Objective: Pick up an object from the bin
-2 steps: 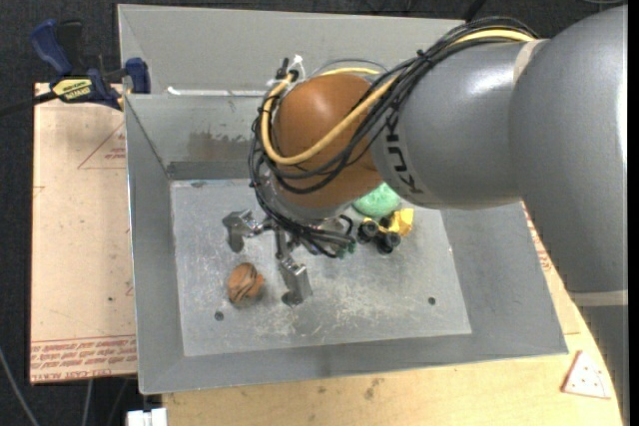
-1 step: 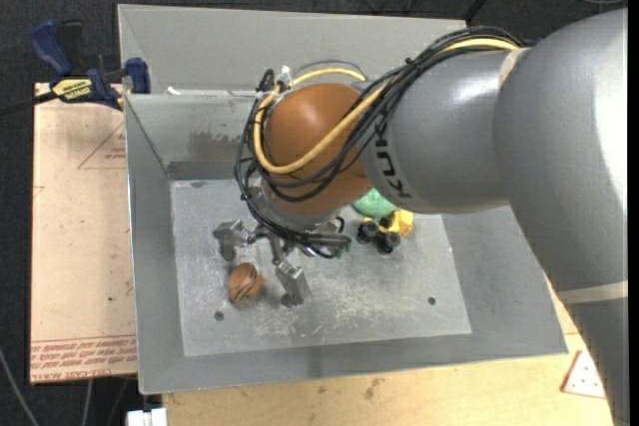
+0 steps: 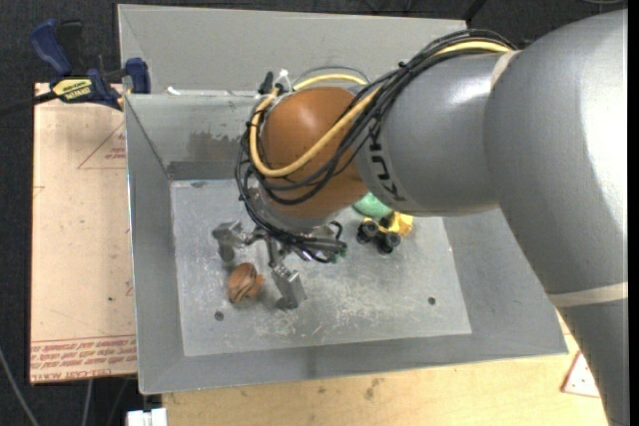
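My gripper point(image 3: 259, 263) hangs low over the left middle of the bin floor, under the orange dome. Its two grey fingers stand apart, one point(image 3: 229, 239) to the upper left and one point(image 3: 290, 288) to the lower right, so it is open. A small brown rounded lump point(image 3: 243, 284) lies on the floor just at the near-left side of the gap, close to both fingertips; I cannot tell whether either one touches it. Nothing is gripped between the fingers.
A green thing point(image 3: 372, 206) and a small yellow and black toy point(image 3: 385, 231) lie right of the gripper, partly hidden under the arm. The arm covers the bin's right and back parts.
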Robot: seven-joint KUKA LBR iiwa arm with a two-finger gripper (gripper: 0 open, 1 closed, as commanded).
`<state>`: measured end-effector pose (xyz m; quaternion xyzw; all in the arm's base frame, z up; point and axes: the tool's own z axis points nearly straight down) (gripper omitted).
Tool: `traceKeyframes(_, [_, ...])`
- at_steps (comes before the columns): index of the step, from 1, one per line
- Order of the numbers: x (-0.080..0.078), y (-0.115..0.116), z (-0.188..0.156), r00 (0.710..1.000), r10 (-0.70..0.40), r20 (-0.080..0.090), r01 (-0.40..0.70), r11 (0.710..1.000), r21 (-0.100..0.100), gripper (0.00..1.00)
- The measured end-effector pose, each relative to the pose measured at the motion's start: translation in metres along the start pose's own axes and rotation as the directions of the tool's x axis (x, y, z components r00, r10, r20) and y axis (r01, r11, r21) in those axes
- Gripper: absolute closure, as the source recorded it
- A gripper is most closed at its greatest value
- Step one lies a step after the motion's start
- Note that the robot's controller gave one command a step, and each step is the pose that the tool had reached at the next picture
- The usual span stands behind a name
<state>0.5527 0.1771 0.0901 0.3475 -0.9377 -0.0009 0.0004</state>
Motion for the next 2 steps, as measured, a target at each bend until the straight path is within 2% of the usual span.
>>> traceKeyframes(1, [0.0229,0.0121,0.0030,0.967,-0.254,0.003,0.254,0.967,0.002,1.00])
traceKeyframes(2, [0.0229,0.0120,0.0030,0.967,-0.254,0.003,0.254,0.967,0.002,1.00])
